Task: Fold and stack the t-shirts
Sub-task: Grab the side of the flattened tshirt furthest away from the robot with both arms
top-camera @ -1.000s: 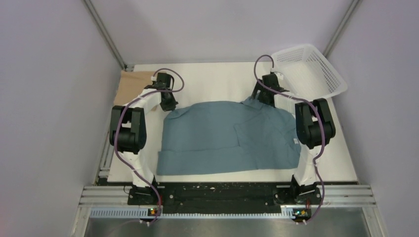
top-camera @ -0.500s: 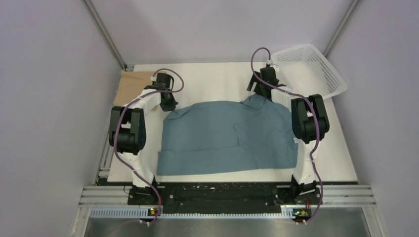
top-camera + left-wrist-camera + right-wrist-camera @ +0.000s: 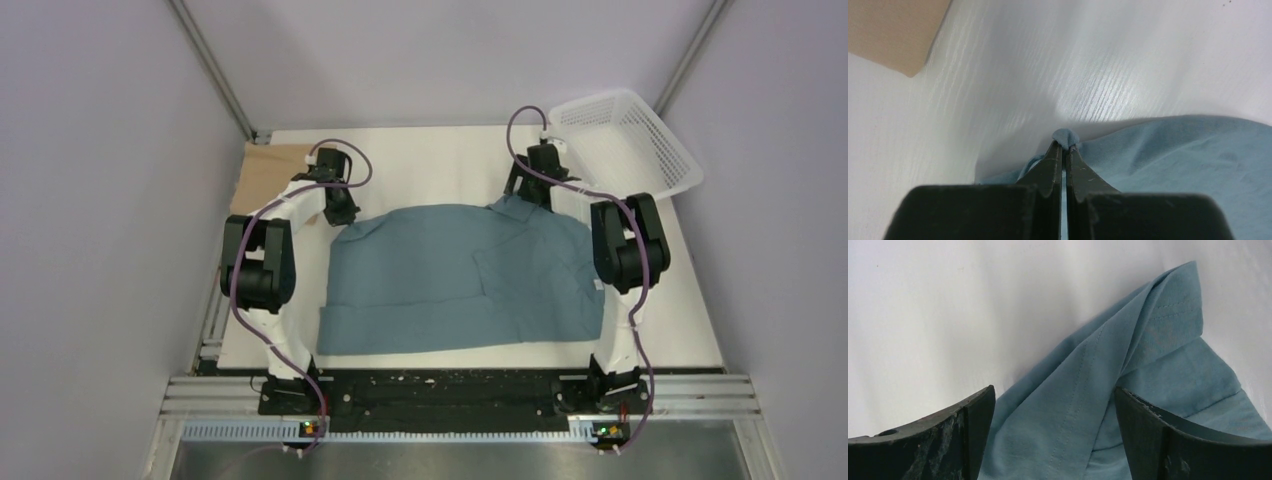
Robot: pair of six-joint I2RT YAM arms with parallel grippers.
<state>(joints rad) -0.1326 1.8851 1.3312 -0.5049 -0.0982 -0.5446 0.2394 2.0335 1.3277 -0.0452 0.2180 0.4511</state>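
Note:
A teal-blue t-shirt (image 3: 465,275) lies spread across the middle of the white table, partly folded. My left gripper (image 3: 341,212) is shut on its far left corner; a small bunch of teal cloth (image 3: 1066,137) pokes out past the pinched tips (image 3: 1063,146). My right gripper (image 3: 528,193) stands open over the shirt's far right corner, its two fingers wide apart on either side of a stitched fold of the teal t-shirt (image 3: 1088,390) without closing on it. A tan-beige t-shirt (image 3: 273,172) lies flat at the table's far left corner, also in the left wrist view (image 3: 890,30).
A white mesh basket (image 3: 625,140) sits tilted at the table's far right corner. Grey walls close in on both sides. The arms' bases and a black rail (image 3: 450,390) run along the near edge.
My right gripper drew back from the shirt's far right corner towards the table's far edge, then came a little way back over the corner, staying open. The left gripper and the shirt have not moved.

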